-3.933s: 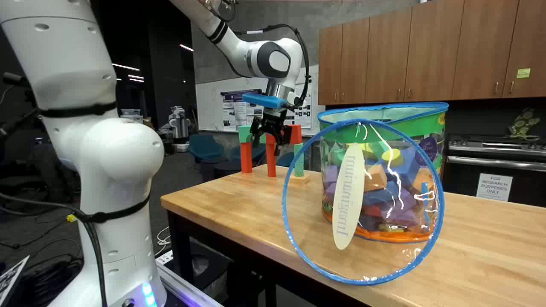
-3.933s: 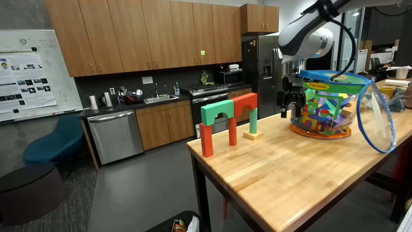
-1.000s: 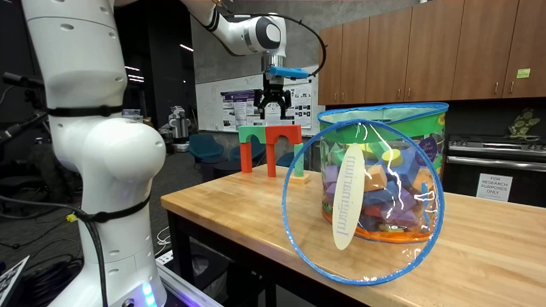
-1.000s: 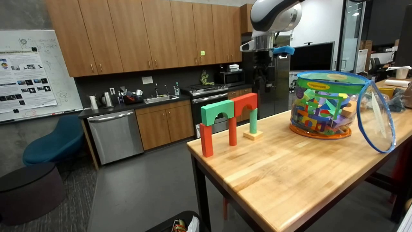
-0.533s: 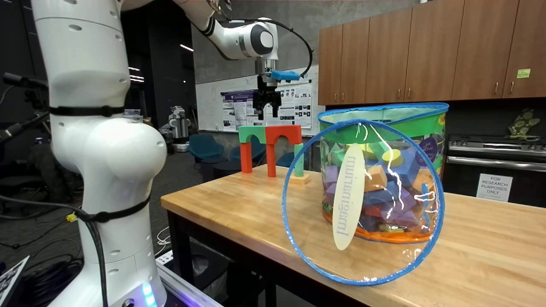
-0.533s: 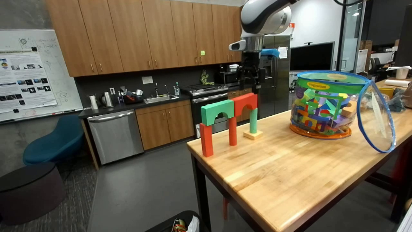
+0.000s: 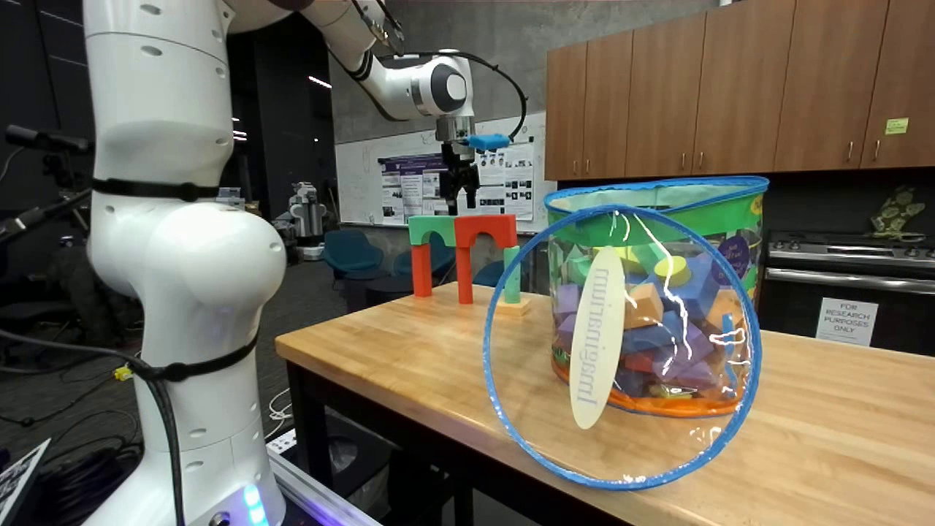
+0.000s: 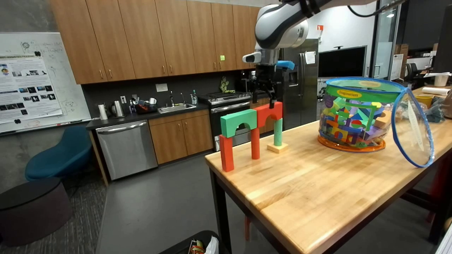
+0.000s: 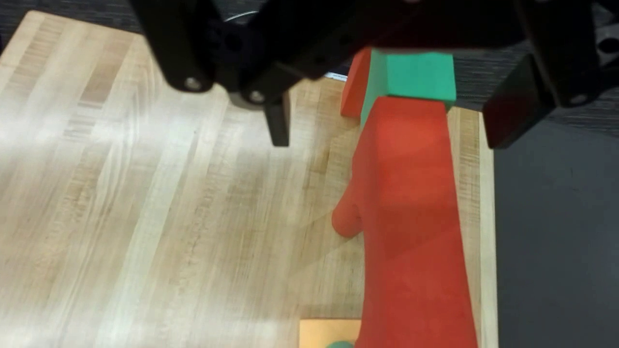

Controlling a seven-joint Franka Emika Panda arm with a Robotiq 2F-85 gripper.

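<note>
My gripper [image 9: 389, 145] is open and empty. It points down, just above a red arch block [image 9: 416, 217], with one finger on either side of the arch in the wrist view. In the exterior views the gripper [image 7: 462, 204] [image 8: 263, 103] hangs over the arches; contact cannot be told. The red arch [image 8: 269, 110] meets a green arch [image 8: 239, 120] end to end. Red pillars [image 8: 227, 155] stand under the green arch's outer end and the middle joint. A green pillar [image 8: 278, 132] on a flat tan block [image 8: 278, 147] supports the red arch's other end.
A clear bin [image 7: 657, 183] with a blue rim holds many coloured blocks and stands beside the arches on the wooden table [image 8: 353, 190]. Its round clear lid [image 7: 599, 336] hangs open against the table. The arches stand close to the table's edge.
The gripper has moved away from beside the bin, over to the arches, and turned. In the last half second it has come lower over the red arch. It stays open; the blocks have not moved.
</note>
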